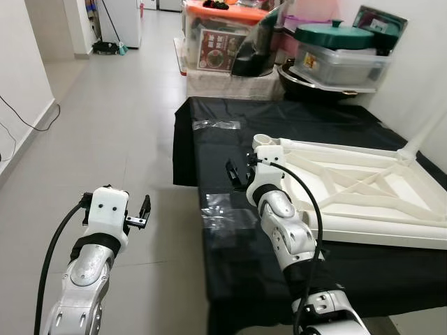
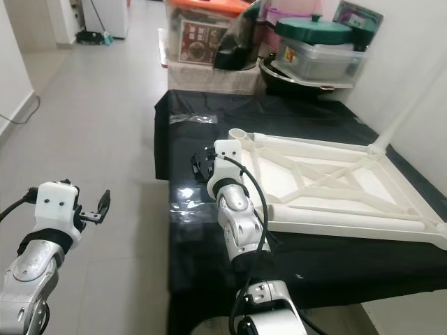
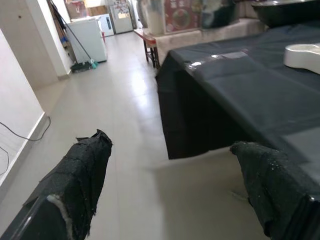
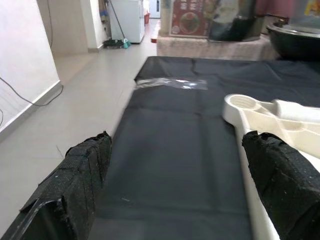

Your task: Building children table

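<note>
Right gripper (image 1: 237,174) hovers over the black sheet (image 1: 230,150), just beside the ringed corner of the white tabletop (image 1: 363,188); fingers (image 4: 75,185) spread wide, holding nothing. Left gripper (image 1: 142,213) hangs over the grey tiled floor (image 1: 119,118), left of the sheet's edge, fingers (image 3: 80,180) likewise wide apart and empty. Tabletop lies upside down on the sheet, its cross-braced underside facing up, with one white leg (image 1: 412,143) standing at its far right corner. Boxes and a green-lidded pot (image 1: 334,35) are stacked beyond.
</note>
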